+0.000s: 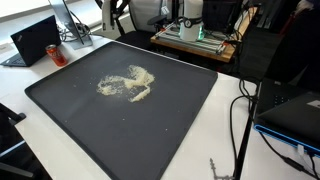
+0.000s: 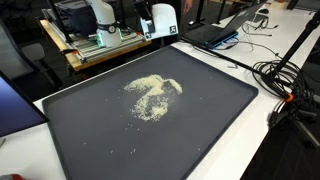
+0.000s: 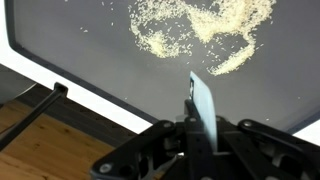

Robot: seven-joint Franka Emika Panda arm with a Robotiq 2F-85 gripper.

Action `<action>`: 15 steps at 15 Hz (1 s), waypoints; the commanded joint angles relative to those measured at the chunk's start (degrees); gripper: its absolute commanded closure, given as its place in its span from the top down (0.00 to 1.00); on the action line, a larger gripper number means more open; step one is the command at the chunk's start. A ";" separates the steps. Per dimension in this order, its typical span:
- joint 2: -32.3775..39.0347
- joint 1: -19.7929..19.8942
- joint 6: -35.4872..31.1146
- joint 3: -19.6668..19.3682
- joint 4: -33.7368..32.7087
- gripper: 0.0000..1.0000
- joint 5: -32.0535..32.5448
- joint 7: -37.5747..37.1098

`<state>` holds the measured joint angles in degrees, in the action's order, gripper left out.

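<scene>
Pincer (image 3: pixel 203 125): clamped on thin pale card (image 3: pixel 201 95), perhaps a scraper | grains (image 3: pixel 190 25): scattered on dark tray (image 3: pixel 70 60)

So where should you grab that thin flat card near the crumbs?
Probably at one end, pinching its two flat faces, as the gripper seems to now. The card is thin and flat, so the jaws close best across its faces, coming from the end away from the crumbs, which leaves the far edge free above the dark tray.
</scene>
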<state>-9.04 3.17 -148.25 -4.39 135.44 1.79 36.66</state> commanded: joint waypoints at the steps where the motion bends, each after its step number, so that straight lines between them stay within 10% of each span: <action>1: 2.08 0.62 -6.35 0.48 0.53 0.01 10.82 -1.02; 15: 12.31 1.47 -2.67 -0.23 -6.63 0.01 21.23 1.49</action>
<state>-1.27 4.16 -153.40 -4.25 133.08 18.70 38.63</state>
